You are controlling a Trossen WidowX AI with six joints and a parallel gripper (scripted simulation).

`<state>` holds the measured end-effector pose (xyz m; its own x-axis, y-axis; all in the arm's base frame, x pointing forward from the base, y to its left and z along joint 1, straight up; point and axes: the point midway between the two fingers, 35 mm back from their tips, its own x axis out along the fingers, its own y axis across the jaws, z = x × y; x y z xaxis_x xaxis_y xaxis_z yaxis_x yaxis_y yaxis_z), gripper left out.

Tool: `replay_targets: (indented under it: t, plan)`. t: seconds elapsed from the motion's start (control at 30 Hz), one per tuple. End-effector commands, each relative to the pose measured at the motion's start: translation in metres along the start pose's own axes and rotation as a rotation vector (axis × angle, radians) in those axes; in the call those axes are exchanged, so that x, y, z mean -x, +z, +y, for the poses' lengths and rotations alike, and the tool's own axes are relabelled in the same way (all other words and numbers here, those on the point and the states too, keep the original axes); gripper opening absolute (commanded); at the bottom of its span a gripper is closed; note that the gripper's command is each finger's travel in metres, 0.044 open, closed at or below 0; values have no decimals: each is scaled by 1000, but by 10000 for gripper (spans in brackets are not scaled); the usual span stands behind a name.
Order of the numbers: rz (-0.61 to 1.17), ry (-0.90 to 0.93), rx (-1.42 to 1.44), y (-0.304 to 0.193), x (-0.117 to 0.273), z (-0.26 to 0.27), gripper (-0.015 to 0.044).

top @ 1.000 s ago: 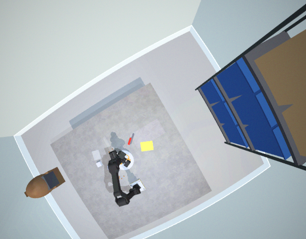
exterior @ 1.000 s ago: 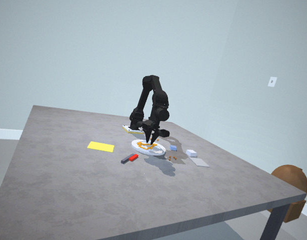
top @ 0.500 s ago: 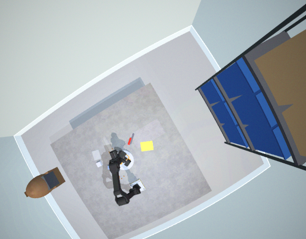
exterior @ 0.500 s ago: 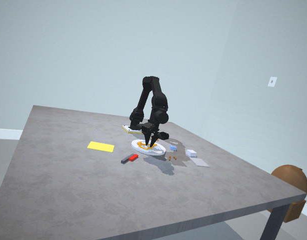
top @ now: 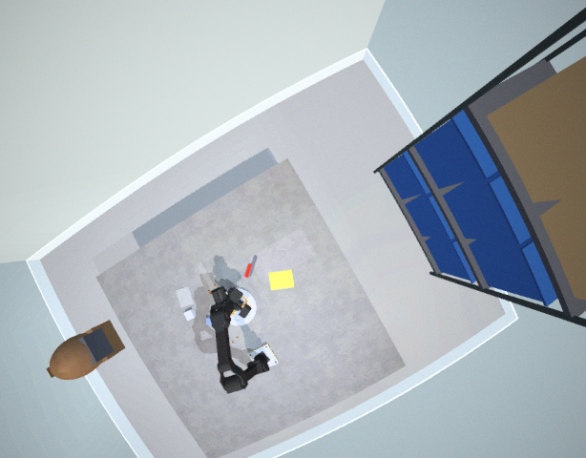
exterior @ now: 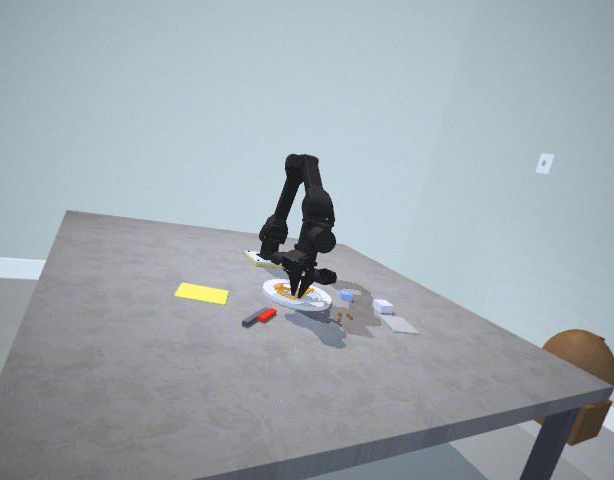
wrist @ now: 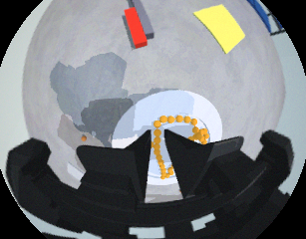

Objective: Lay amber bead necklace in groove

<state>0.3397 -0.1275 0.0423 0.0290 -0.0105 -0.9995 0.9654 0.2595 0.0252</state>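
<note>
Amber necklace on its board, loop not yet round

The amber bead necklace [top: 245, 302] [exterior: 281, 293] [wrist: 179, 119] lies within the rim of the round bead board [top: 253, 309] [exterior: 323, 305] [wrist: 213, 112], so the carrying over looks done; the laying-in does not. Its outline is uneven: a long, fairly straight run passes below the jaws, and beads bunch up at one side. How much of it sits in the groove cannot be told. The jaws stand low over the board, partly open, a narrow gap between their tips, with no bead plainly gripped. What seems left is to draw the straight run outward and spread the bunch. A few small orange beads [exterior: 350, 316] [wrist: 84, 138] lie apart, on the surface [top: 332, 344] [exterior: 142, 387] [wrist: 167, 65].
</note>
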Motion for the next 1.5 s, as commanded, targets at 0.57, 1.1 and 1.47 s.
replay_targets:
  t: [0.57, 1.1, 1.47]
  plan:
    - [-1, 1, 0, 0, 1, 0, 0]
    - [-1, 1, 0, 0, 1, 0, 0]
    - [-2, -1, -3, 0, 6, 0, 0]
